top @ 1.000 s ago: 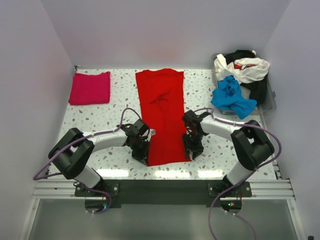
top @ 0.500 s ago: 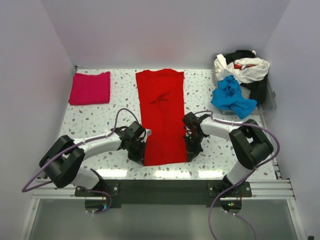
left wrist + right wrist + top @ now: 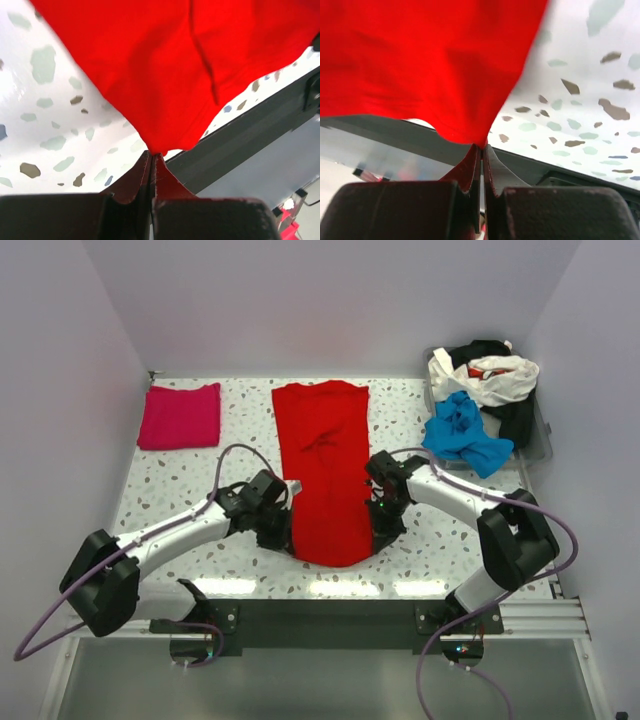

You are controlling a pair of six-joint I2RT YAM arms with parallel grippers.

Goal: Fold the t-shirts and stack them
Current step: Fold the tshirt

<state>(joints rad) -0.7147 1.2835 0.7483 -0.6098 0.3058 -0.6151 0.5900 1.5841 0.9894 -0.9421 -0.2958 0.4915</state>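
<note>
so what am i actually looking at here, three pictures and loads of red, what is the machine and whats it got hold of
This is a robot with two arms, a left arm and a right arm, bolted to the near edge of a speckled table. The wide picture looks down from above and behind them. The other two pictures come from a camera on each wrist, looking along that arm's fingers.

A long red t-shirt lies lengthwise in the middle. The left pincer and the right pincer are each shut on a near corner of it, one on each side.

At the far left lies a folded pink t-shirt. At the far right a clear bin holds a heap: a blue t-shirt spilling over its edge, plus white cloth and black cloth.
</note>
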